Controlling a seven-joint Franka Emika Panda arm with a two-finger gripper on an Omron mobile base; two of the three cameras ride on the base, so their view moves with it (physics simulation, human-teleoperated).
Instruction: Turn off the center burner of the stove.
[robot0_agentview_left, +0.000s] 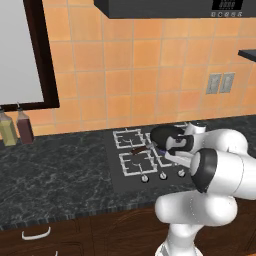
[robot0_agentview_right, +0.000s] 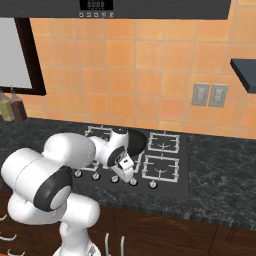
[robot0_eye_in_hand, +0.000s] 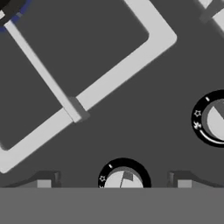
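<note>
The stove (robot0_agentview_right: 172, 189) is a flat black cooktop (robot0_agentview_left: 120, 181) with pale-grey grates and a front row of silver knobs. A black pan (robot0_agentview_right: 136, 140) sits over its middle, covering the center burner. A blue glow (robot0_eye_in_hand: 9, 21) shows at the top left corner of the hand view. My gripper (robot0_agentview_right: 126, 175) hangs low over the knob row. In the hand view the gripper (robot0_eye_in_hand: 113, 183) is open, its fingertips (robot0_eye_in_hand: 43, 181) apart on either side of one knob (robot0_eye_in_hand: 124, 177). A second knob (robot0_eye_in_hand: 212, 119) lies to the right, and the center grate (robot0_eye_in_hand: 109, 74) fills the middle.
Two bottles (robot0_agentview_left: 15, 129) stand at the counter's back left beside a dark-framed window (robot0_agentview_left: 25, 50). A range hood (robot0_agentview_right: 125, 7) hangs above. Wall outlets (robot0_agentview_right: 209, 95) and a dark shelf (robot0_agentview_right: 245, 70) are to the right. The pan's handle (robot0_agentview_left: 139, 149) points left.
</note>
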